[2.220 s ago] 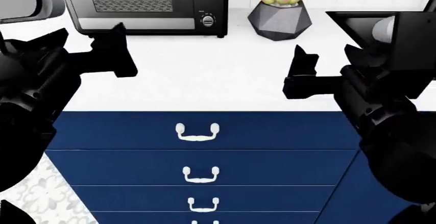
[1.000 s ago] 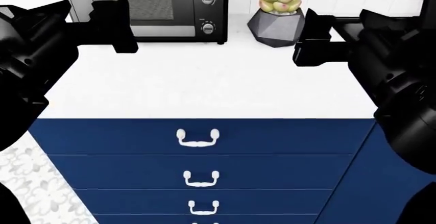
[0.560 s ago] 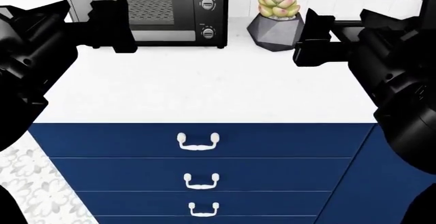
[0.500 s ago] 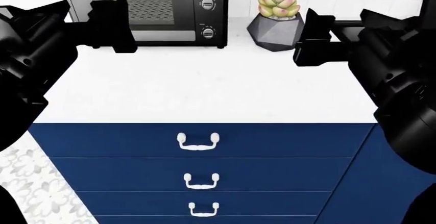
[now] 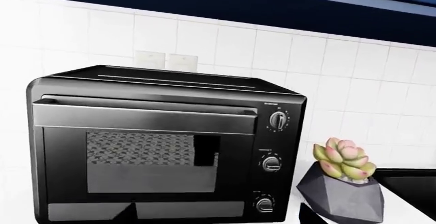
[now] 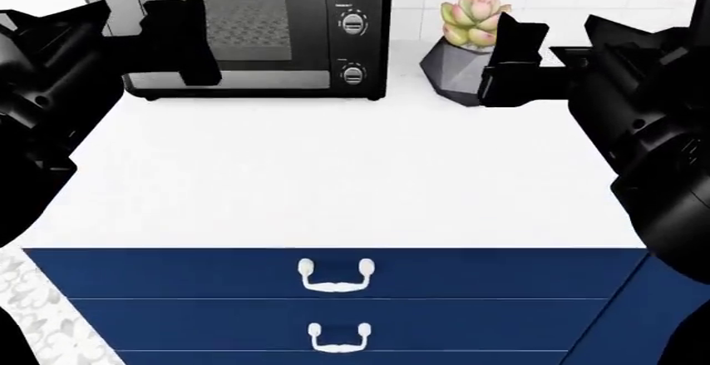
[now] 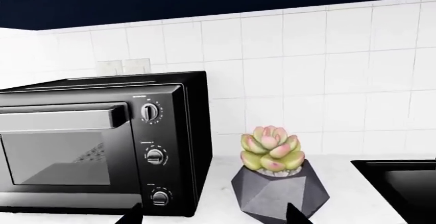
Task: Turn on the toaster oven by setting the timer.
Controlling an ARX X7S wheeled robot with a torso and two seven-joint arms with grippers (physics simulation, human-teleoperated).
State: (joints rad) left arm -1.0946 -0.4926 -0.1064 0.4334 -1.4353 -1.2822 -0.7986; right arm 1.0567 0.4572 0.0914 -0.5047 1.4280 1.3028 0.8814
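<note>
Jaws of both the left gripper (image 6: 178,41) and right gripper (image 6: 513,57) hover above the table (image 6: 332,174), empty; their spread is unclear. Toaster oven (image 6: 239,32) sits at the back left, its 3 knobs (image 6: 352,24) facing forward, reachable.

- The left arm enters the head view from the left edge, black and bulky, raised and reaching forward
- The left gripper (image 6: 178,39) sits at the end of it, pointing forward; its fingers (image 6: 198,45) show as dark blocks, and whether they are parted or closed cannot be told
- The right arm comes in from the right edge at about the same height, mirrored
- The right gripper (image 6: 513,61) also faces forward, its state likewise unclear; only two dark tips show in the right wrist view
</note>
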